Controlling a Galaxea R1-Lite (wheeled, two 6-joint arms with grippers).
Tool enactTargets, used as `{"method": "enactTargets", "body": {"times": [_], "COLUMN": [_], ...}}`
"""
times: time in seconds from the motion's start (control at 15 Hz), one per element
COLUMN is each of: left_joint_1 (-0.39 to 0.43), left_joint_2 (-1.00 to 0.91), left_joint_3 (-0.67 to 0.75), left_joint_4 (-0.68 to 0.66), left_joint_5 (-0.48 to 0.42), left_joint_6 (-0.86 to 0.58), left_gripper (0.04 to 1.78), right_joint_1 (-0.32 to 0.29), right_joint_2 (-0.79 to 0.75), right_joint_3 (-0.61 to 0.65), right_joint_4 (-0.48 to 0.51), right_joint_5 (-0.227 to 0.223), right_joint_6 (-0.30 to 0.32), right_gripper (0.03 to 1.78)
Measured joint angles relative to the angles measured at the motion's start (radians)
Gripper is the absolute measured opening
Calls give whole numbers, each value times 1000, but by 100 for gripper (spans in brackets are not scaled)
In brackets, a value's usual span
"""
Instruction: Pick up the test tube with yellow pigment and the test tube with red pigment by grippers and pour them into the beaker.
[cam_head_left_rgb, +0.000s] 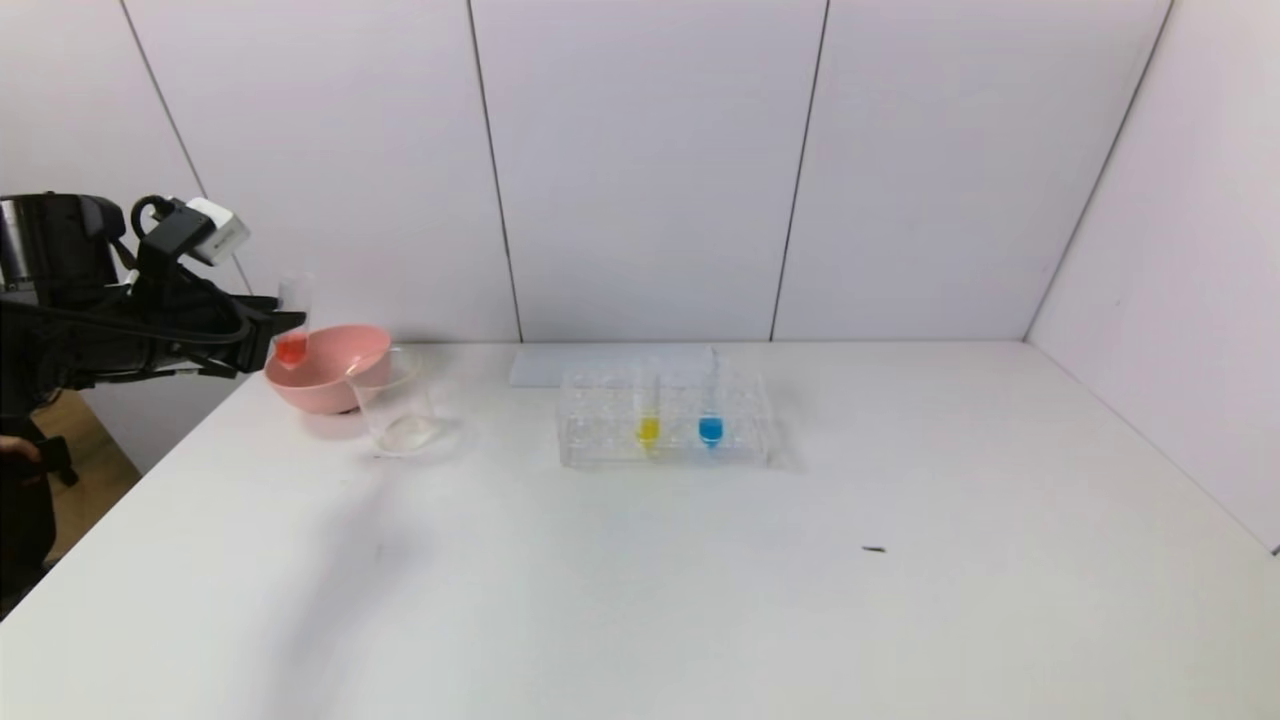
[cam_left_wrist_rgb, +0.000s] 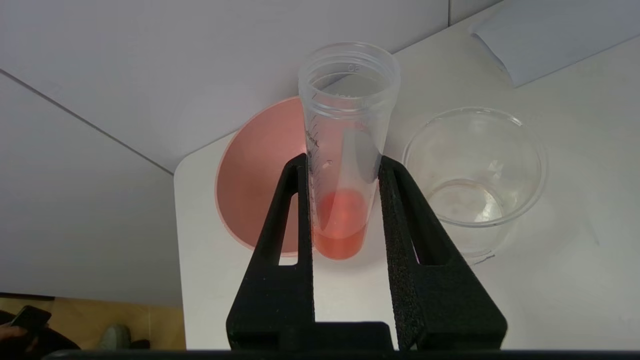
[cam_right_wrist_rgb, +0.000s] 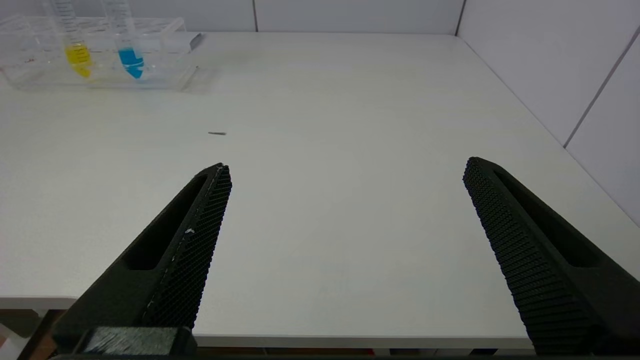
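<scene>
Standing racked: two tubes (cam_head_left_rgb: 680, 415), perhaps; one beaker (cam_head_left_rgb: 395, 405).

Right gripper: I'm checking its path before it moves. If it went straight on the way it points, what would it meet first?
The right gripper is open and points across bare table. Nothing stands in its line; the rack sits off to the side. Probably the far wall, though depth is unclear.

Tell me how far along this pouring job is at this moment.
Done: the slim clear tube with red-orange liquid is out of the clear rectangular rack, clamped upright in the left pincer near the pink bowl.
In hand: nothing poured; the small clear glass beaker looks empty.
Left: tip the red in, then fetch the yellow-liquid tube beside the blue one. The right pincer waits open.
</scene>
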Motion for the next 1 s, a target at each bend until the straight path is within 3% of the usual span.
{"method": "enactTargets", "body": {"times": [0.4,0.73,1.0], "left_joint_1": [1,-2,-4], "left_joint_2": [0,-5,-4], "left_joint_3": [-14,-75,-109], "left_joint_4": [69,229,274], "left_joint_5": [7,7,6], "left_joint_6": [69,140,218], "left_gripper": [44,44,44], "right_joint_1": [0,0,0], "right_joint_2": [0,0,0], "right_joint_3": [0,0,0], "right_joint_4": [0,0,0], "right_joint_5": [0,0,0], "right_joint_6": [0,0,0], "right_gripper": [170,170,170]}}
